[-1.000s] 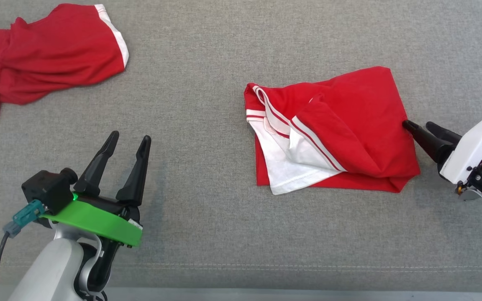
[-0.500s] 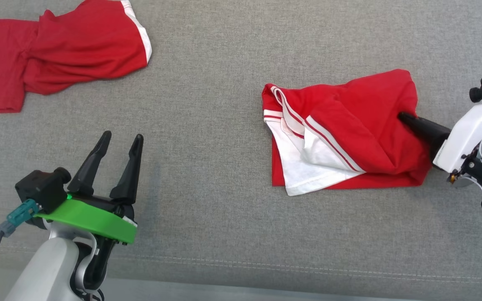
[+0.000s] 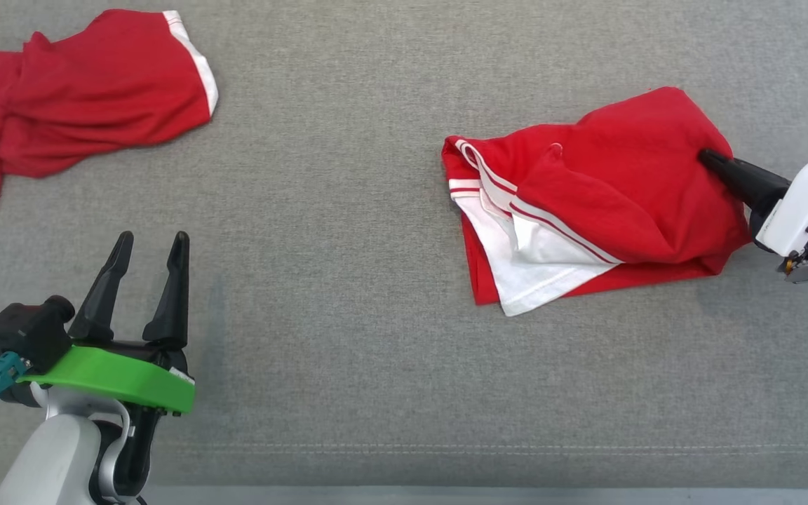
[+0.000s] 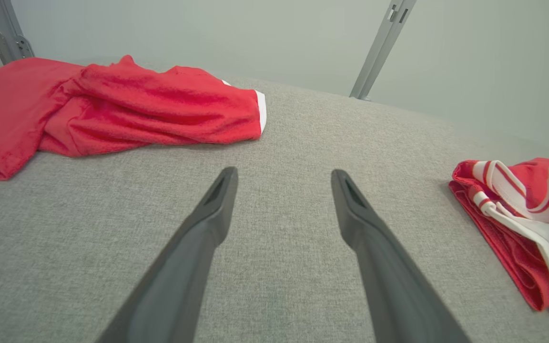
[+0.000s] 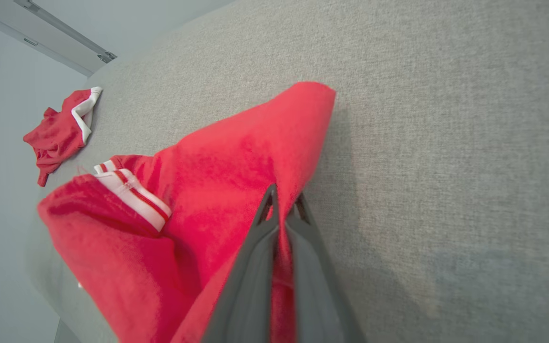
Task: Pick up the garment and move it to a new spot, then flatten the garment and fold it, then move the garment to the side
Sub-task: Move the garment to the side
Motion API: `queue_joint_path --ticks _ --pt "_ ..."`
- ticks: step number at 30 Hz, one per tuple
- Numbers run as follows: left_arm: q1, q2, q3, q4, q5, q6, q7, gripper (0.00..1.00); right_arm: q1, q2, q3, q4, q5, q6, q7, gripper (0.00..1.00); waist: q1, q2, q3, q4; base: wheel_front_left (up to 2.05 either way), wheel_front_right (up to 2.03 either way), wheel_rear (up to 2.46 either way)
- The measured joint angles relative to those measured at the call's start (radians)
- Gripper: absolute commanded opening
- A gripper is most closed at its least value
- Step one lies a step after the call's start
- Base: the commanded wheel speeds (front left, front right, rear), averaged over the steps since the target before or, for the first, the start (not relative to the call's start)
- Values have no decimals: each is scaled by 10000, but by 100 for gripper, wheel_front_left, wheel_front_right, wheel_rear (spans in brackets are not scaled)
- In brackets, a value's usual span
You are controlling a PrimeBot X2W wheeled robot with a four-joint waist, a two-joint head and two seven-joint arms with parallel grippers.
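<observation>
R hand [image 3: 708,156] is pinched fully shut on a fold at the right end of the garment [image 3: 614,182], cloth caught in the pinch. From there the garment runs away toward the left edge of the surface [image 3: 348,294], long axis approx left-right, striped white end [image 3: 516,259] farthest from the grip. It lies right of centre, near the right edge. L hand [image 3: 151,240] is wide open and empty by the front-left corner, well apart, so R arm is nearer. Likely a lift trails the loose end. Second red garment [image 3: 95,98] sits at the far-left corner.
</observation>
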Motion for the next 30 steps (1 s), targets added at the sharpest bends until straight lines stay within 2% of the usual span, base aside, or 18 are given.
queue_joint_path --ticks 6,12,22,30 --pt "13 42 -13 -176 234 -2 0 100 -5 -13 31 284 -257 33 -159 0 0 0 24 -659 0 0 0" --pt "29 309 44 -332 382 -2 0 100 -487 -378 -167 320 -895 138 -752 0 0 0 106 -1430 0 0 0" --pt "33 368 -167 -453 483 -8 4 100 -944 -545 -422 692 -1055 270 -1208 0 0 0 300 -2673 0 0 0" --pt "-121 324 -512 -587 600 -25 150 100 -1530 -961 -823 1145 -1175 268 -1425 0 0 0 654 -2948 0 0 0"
